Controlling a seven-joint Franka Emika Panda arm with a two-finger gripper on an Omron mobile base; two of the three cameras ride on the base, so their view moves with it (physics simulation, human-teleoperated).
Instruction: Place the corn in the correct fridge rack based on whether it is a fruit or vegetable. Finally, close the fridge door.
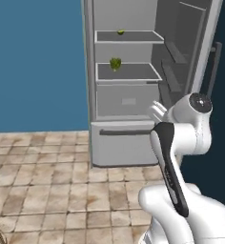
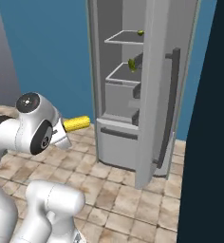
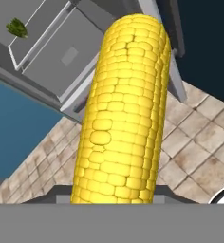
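Corn (image 3: 123, 109): yellow cob, held lengthwise in closed gripper (image 2: 66, 130), sticking out past the fingers toward 3 o'clock in right base view, above tiled floor (image 1: 47, 181), short of fridge. Fridge door (image 2: 156, 90): swung open, bar handle outward. Lower rack (image 1: 128, 71): lumpy green vegetable (image 1: 115, 63) at its 9 o'clock end. Upper shelf (image 1: 128, 36): small round green fruit (image 1: 120, 32).

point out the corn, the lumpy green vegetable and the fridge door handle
corn (image 3: 123, 114): hand view, middle of the cob's kernel surface
lumpy green vegetable (image 1: 115, 63): left base view, its centre, on the lower shelf
fridge door handle (image 2: 171, 102): right base view, midway along the dark vertical bar
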